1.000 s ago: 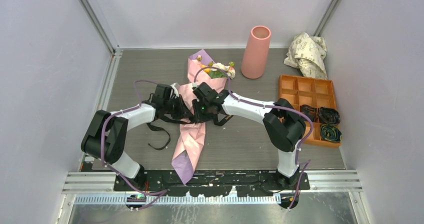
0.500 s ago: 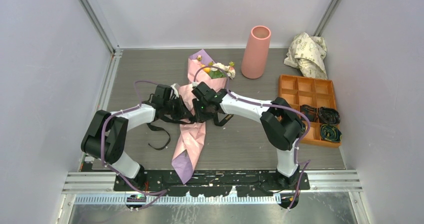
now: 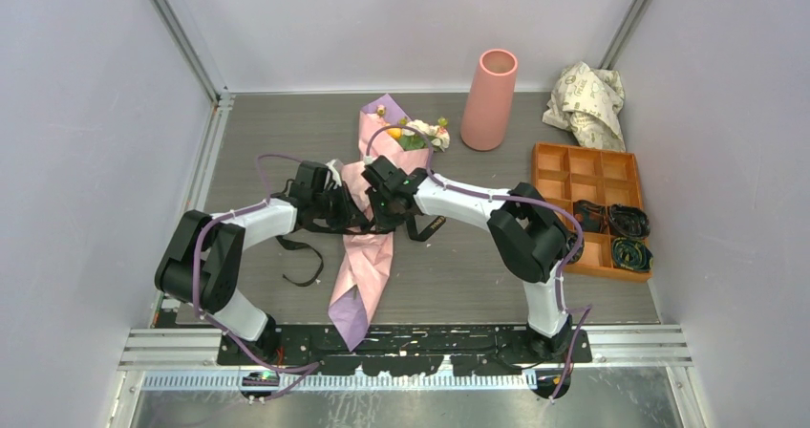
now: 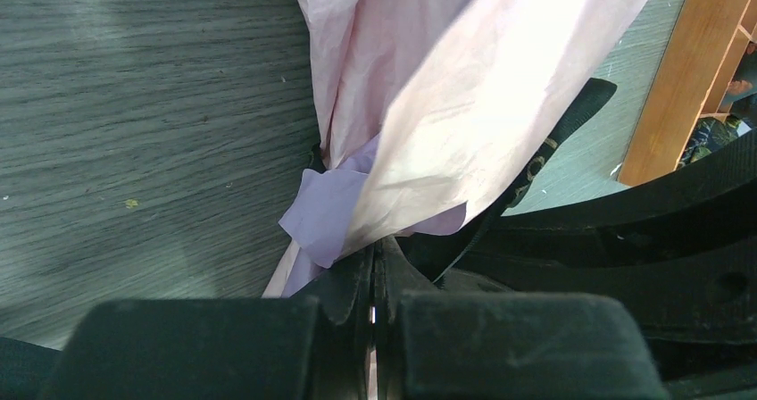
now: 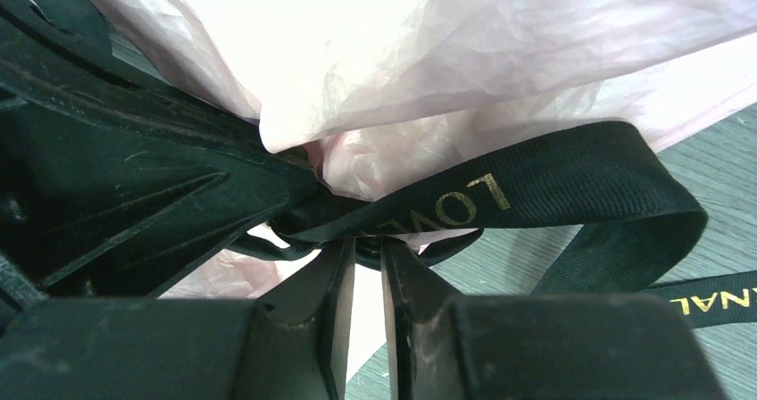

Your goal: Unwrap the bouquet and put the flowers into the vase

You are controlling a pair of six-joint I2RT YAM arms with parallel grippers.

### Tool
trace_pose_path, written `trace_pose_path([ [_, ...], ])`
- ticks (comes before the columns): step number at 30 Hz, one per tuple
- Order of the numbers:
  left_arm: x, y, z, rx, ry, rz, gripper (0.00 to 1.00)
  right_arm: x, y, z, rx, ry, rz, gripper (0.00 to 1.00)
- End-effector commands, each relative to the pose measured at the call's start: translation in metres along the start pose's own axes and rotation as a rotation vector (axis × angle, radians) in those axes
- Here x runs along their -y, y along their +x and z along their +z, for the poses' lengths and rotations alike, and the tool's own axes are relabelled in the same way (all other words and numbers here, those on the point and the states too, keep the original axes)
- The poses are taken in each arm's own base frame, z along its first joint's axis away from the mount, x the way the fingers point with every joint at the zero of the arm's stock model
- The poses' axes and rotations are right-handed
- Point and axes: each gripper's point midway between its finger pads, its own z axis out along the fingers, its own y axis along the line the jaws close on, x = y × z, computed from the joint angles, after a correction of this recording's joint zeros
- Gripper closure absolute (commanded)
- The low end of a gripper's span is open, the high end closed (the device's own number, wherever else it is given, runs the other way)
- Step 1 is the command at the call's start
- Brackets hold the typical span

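The bouquet (image 3: 368, 246) lies lengthwise mid-table, a pink and lilac paper cone with the flowers (image 3: 415, 132) at its far, wide end. Both grippers meet at its tied waist. My left gripper (image 3: 344, 206) comes in from the left and is shut, the black ribbon pinched at its tips (image 4: 373, 250). From the right, my right gripper (image 5: 368, 244) has its jaws drawn narrow on the knot of the black ribbon (image 5: 536, 181), which bears gold letters. The salmon-pink vase (image 3: 490, 98) stands upright at the back right.
A loose ribbon tail (image 3: 304, 261) trails on the table left of the cone. An orange compartment tray (image 3: 549, 156) holding dark coiled items sits at the right. Crumpled cream printed paper (image 3: 585, 103) lies in the back right corner. Grey walls enclose the table.
The right arm has shifted a little to the left and farther in, and its jaws have narrowed onto the ribbon knot. The left arm and the bouquet have stayed put.
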Motion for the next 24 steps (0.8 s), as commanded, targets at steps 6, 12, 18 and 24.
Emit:
trace_pose_path([
  [6, 0.014, -0.013, -0.006, 0.039, 0.048, 0.038, 1.0, -0.009, -0.001, -0.012, 0.015, -0.05, -0.009, 0.64],
  [12, 0.019, -0.019, -0.008, 0.053, 0.055, 0.053, 1.0, -0.016, 0.0, -0.018, 0.009, -0.068, -0.025, 0.52],
  [18, 0.02, -0.021, -0.009, 0.056, 0.05, 0.059, 1.0, -0.018, 0.004, -0.018, 0.005, -0.06, -0.052, 0.51],
  [24, 0.02, -0.02, -0.008, 0.053, 0.049, 0.058, 1.0, -0.013, -0.001, -0.01, 0.009, -0.006, -0.069, 0.52],
])
